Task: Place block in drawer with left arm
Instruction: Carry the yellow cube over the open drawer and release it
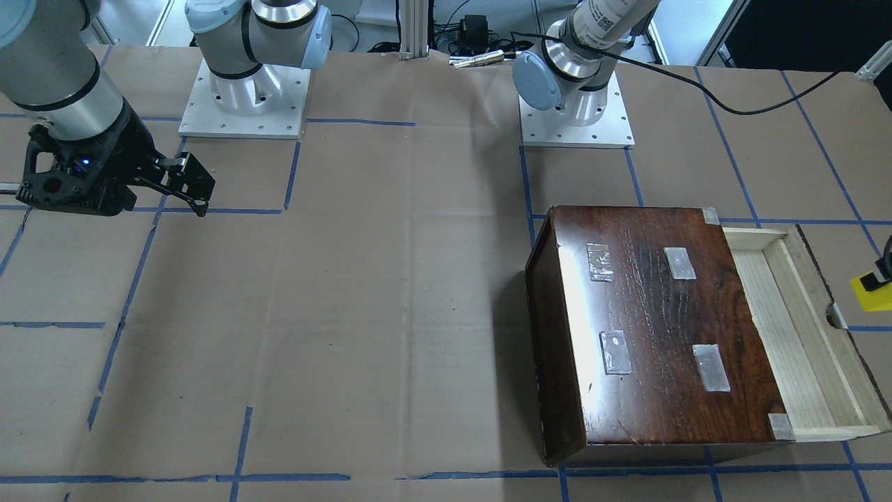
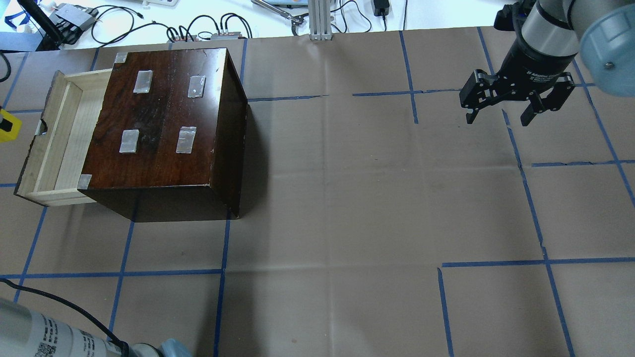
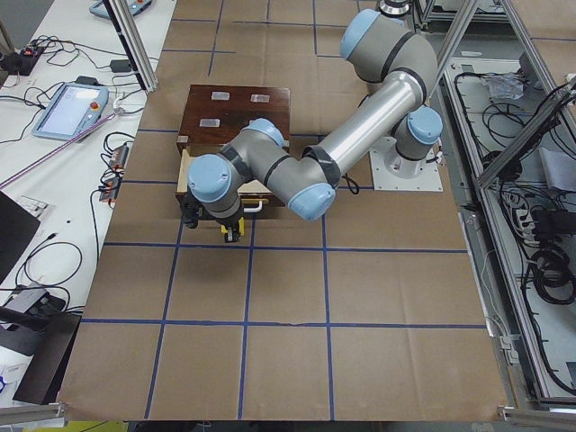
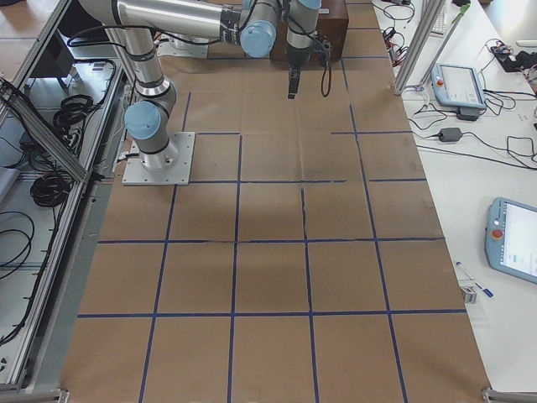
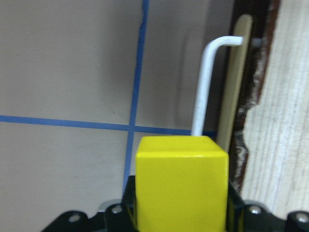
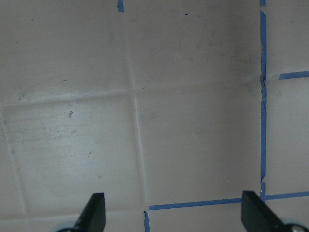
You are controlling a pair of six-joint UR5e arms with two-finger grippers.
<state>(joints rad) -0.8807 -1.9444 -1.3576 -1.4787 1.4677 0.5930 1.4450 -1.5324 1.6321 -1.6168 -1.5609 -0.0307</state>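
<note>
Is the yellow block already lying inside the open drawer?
No, the block is held in the left gripper over the brown paper, just outside the front edge of the drawer.

left arm [image 3: 369,121]: stretched out low, jaws clamped on block [image 5: 181,186] | right arm [image 2: 543,37]: wrist down, jaws apart

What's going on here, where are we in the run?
The left gripper holds the yellow block just outside the front edge of the drawer, near its notch and not yet over the tray. The drawer is pulled out of the dark cabinet, and the part of it that shows is empty. The right gripper hangs open over the table on the other side, holding nothing. The block is grasped but not yet placed.
</note>
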